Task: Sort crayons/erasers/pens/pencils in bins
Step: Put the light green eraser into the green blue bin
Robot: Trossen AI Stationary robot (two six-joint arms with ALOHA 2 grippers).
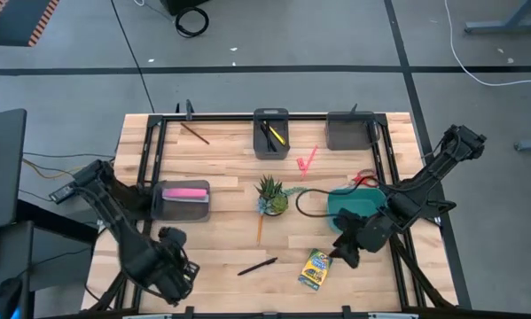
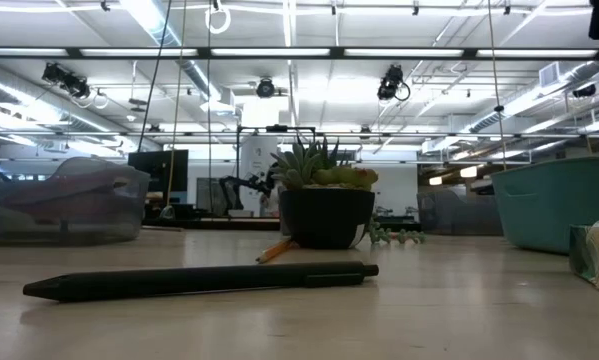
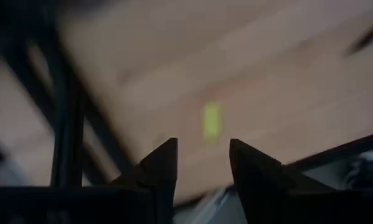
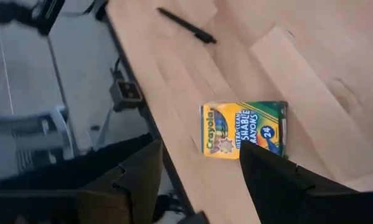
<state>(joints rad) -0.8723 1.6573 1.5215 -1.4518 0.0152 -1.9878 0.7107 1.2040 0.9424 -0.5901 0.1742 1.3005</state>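
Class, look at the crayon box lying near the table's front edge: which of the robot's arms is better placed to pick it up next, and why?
The right. The right gripper hangs open just beside the crayon box, which sits near the middle of its wrist view. The left gripper sits at the far front corner, beyond the black pen.

Bare wood around crayon box (image 1: 316, 269)

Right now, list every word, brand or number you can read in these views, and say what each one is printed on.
"Crayola": down the yellow end of the crayon box, in the right wrist view.
"WASHABLE CRAYONS": on the box's face; the first letters are only partly clear.
"24": in a round badge on the same box.
High view: the box's print is too small to read.
Nothing else in any view carries readable text.
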